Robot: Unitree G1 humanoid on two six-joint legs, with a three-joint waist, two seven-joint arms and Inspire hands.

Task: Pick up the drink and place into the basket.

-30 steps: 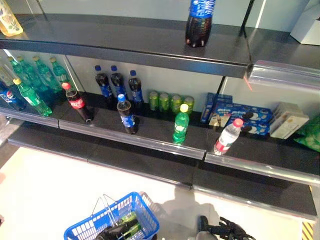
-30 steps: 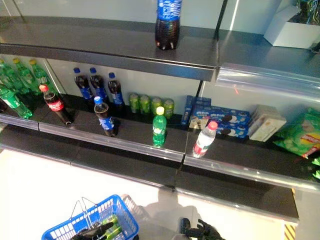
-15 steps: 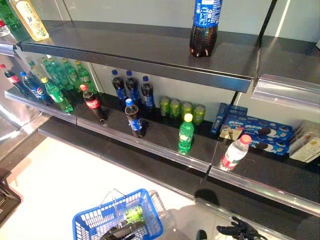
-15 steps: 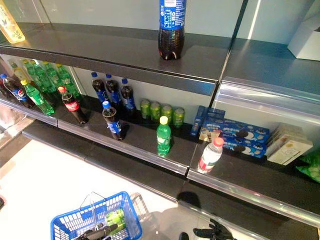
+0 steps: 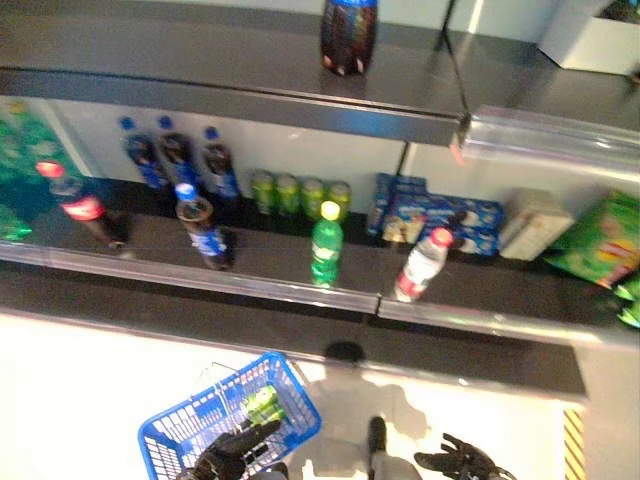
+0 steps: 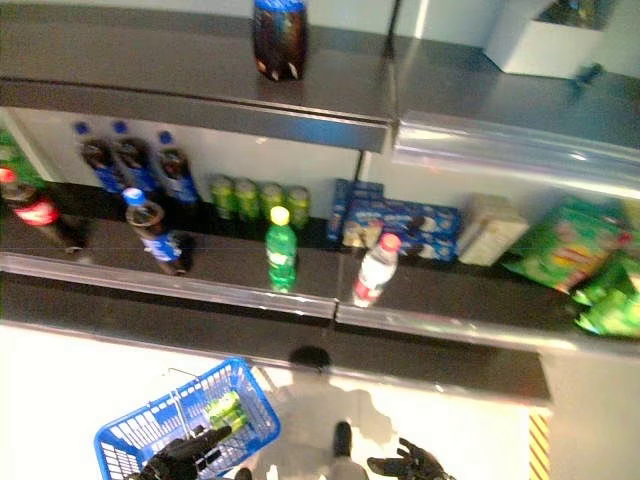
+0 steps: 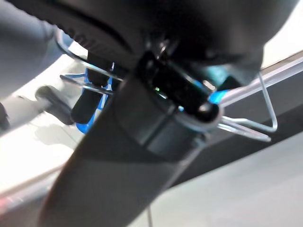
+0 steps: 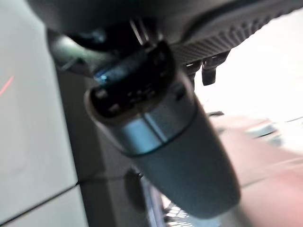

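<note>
Drink (image 5: 263,405), green cans, lay inside the blue plastic grid basket (image 5: 180,440) held above the floor. Left hand (image 5: 228,457) curled round the thin wire handles. Right hand (image 5: 455,463) hung loose, fingers spread. Round bottles stood on the dark shelf (image 5: 260,265).

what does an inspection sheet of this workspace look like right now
surface: pale floor under dark shelves.
job's things: blue basket held up by the left hand, green drink inside.
clutter: cola bottles, green bottle, clear bottle, cans, biscuit boxes, snack bags.
hands: left hand at the basket, fingers on its wire handle; right hand open, empty.
cables: nothing seen.
surroundings: large cola bottle on top shelf.
</note>
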